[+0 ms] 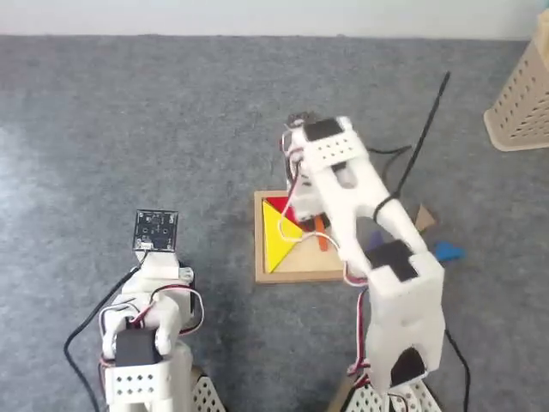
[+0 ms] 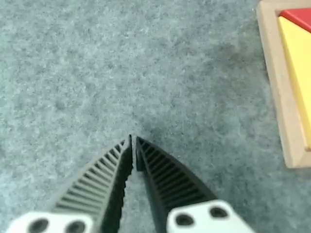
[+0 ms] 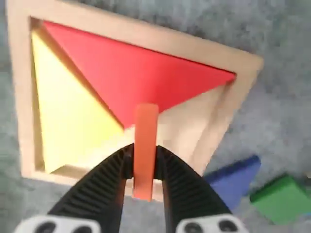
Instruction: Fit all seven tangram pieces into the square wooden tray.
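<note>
Tray (image 1: 280, 276), square, wooden: lies on the grey carpeted tabletop, ahead of the right arm. Contents: yellow triangle (image 3: 68, 116) and red triangle (image 3: 131, 73), both large, flat and touching along one long edge; the rest of the floor is bare wood. Orange piece (image 3: 146, 121): pinched narrow and on edge in the right gripper (image 3: 144, 150), hanging over the bare floor just beside the corner where red and yellow meet. Its outline cannot be told from this angle. Loose stock on the carpet off the tray's right side: blue piece (image 3: 233, 177), green piece (image 3: 282, 199), tan piece (image 1: 425, 217). Left gripper (image 2: 134, 141): pincer closed with nothing between its fingers, over bare carpet beside the tray's rim. Step in hand, as judged: seating the orange piece. Handling note: it likely needs tipping from edge-on to flat. Bring it low and turn the wrist until one edge runs parallel with the neighbouring triangle or the tray wall. Rest that edge on the floor before letting go, and keep the fingers off the seated triangles so they are not shoved.
</note>
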You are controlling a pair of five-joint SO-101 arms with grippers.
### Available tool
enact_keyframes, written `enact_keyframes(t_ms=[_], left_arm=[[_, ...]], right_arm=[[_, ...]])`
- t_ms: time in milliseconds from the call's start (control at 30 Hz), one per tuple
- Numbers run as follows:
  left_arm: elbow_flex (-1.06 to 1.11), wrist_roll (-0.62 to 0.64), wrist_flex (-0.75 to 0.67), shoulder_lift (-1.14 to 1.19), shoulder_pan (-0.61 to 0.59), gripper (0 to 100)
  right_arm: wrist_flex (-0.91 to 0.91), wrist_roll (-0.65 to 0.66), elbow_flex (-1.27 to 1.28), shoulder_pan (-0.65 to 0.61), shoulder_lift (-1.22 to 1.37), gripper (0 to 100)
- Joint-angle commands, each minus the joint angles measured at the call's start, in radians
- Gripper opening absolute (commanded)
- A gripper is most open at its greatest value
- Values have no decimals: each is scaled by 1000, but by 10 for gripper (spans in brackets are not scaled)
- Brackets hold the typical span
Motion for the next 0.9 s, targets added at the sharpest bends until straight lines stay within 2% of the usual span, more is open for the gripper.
enact_keyframes(t_ms=[0,200,367,500,733,867], left_arm=[[-12,8,5,-17,3,12],[-12,8,5,-17,3,12],[-12,8,5,-17,3,12],[-12,8,5,-17,3,12],[-12,8,5,-17,3,12],[-12,8,5,-17,3,12]], right_arm=[[-170,-3,176,7,-205,6],[-282,0,379,4,-351,6],[-286,5,390,-8,-305,6],[-286,72,367,-4,-278,15],[-291,94,351,-2,-272,188],[-291,150,348,-2,-268,217]])
